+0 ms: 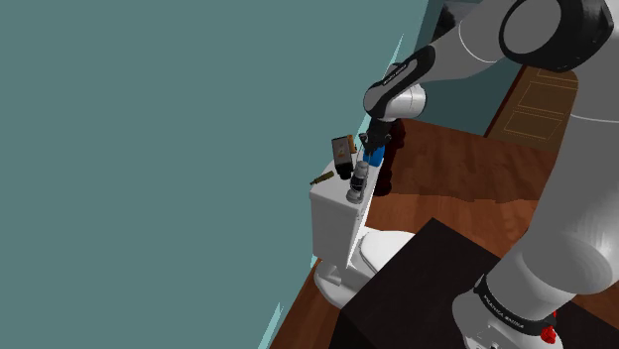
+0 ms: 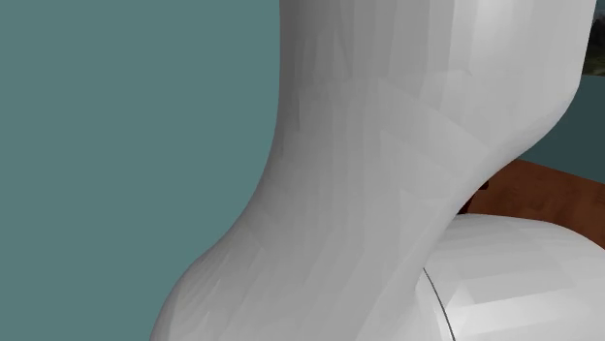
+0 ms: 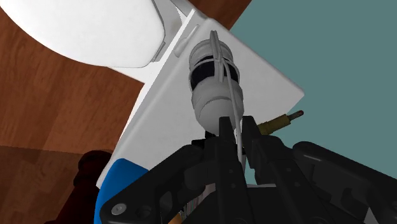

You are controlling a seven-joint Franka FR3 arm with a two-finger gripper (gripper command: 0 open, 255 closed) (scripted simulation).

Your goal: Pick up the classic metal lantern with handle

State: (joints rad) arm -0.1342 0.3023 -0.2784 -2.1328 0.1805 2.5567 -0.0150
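1. Since the step in hand looks to be the lift itself, begin your check at the shoulder view's left. A small brass-coloured rod (image 1: 320, 179) lies on the white toilet tank (image 1: 332, 213) by the teal wall (image 1: 149, 149). A dark flat slab (image 1: 342, 149) is propped just beside it. Keep your path away from both.
2. Next to the right, the pale grey, dark-banded lantern (image 1: 355, 184) stands on the tank lid, near the edge facing the white toilet seat (image 3: 95, 32) and just below the jaws.
3. In the wrist view the jaws are drawn almost together with the lantern's thin wire handle (image 3: 233, 109) between them. They appear to pinch that wire and nothing else. Raise straight up and slowly. Hung from a wire, the lantern will likely swing, and so thin a hold may slip.
4. Further right, a bright blue object (image 1: 374, 155) sits close beside the jaws, so allow for it as you rise.
5. At the far right, the dark band (image 1: 501, 309) on the arm's base beside the black stand (image 1: 417, 288) carries pale lettering that is too small to read. You will find no legible writing on the lantern.
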